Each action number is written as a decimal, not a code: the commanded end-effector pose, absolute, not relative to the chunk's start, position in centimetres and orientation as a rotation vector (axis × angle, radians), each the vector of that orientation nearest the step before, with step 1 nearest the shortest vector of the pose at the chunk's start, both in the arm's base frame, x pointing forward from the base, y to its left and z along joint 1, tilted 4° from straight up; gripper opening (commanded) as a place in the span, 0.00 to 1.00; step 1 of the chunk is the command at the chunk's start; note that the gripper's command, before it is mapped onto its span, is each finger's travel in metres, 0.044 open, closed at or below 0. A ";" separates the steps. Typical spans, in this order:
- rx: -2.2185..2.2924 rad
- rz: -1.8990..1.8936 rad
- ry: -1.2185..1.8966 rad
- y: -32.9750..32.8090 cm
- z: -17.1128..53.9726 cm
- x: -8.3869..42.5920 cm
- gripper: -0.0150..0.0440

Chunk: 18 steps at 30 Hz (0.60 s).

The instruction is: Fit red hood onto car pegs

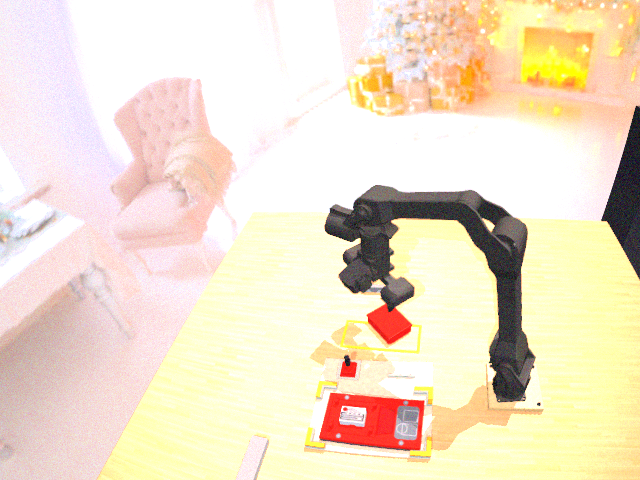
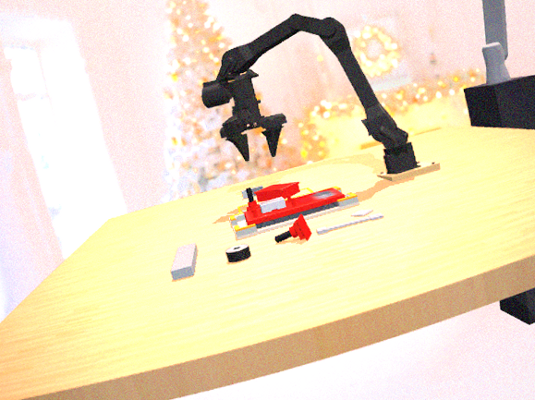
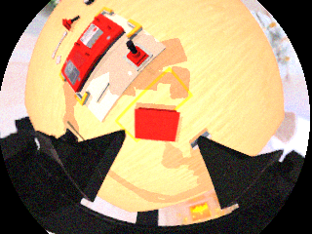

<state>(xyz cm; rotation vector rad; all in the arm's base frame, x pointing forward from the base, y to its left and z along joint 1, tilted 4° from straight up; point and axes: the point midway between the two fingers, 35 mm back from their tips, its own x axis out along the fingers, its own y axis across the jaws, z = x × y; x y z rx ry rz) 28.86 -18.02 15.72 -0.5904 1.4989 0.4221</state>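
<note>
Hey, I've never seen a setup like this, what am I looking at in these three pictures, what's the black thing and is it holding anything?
The black thing is a robot arm bolted to a wooden table. At its tip is a gripper, two jaws that pinch things. One picture looks down from high above, one looks across the table from the side, and the round one comes from a camera on the arm's wrist, looking down past the jaws.

The jaws stand wide open above the table and hold nothing. Below them lies a red hood, flat on the table, partly inside a yellow outline. Nearer the top camera, the red toy car chassis sits in a jig with yellow corners, its engine block already fitted. Loose parts lie around it, among them a black ring and a grey bar.
</note>
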 end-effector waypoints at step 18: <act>0.656 -0.766 1.372 -18.9 13.1 26.6 1.00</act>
